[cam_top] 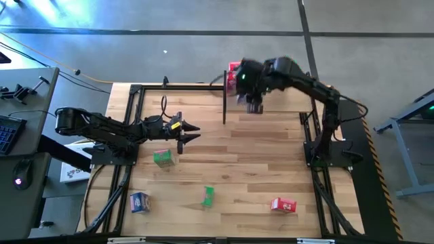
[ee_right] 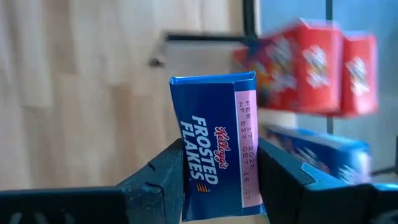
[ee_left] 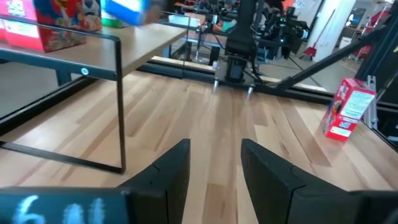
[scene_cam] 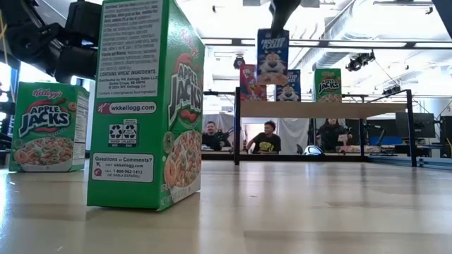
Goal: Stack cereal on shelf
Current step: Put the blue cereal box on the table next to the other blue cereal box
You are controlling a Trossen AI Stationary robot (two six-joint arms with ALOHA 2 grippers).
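The right gripper (ee_right: 217, 180) hangs above the shelf (scene_cam: 318, 110) at the far edge of the desk (cam_top: 258, 163), its dark jaws clamped on the flat sides of a blue cereal box (ee_right: 214, 149), a glossy cardboard carton with white lettering and a pink date strip. The shelf is a thin pale-wood board on slim black metal posts; on it stand two red boxes (scene_cam: 248, 82), another blue box (scene_cam: 287, 85) and a green box (scene_cam: 328, 85).

The left gripper (cam_top: 188, 132) waits over the left part of the plank-wood desk, jaws parted and holding nothing. On the desk lie a green box (cam_top: 163, 158) just beside it, a second green box (cam_top: 208, 196), a blue box (cam_top: 140, 201) and a red box (cam_top: 283, 205) nearer the front edge, well apart.
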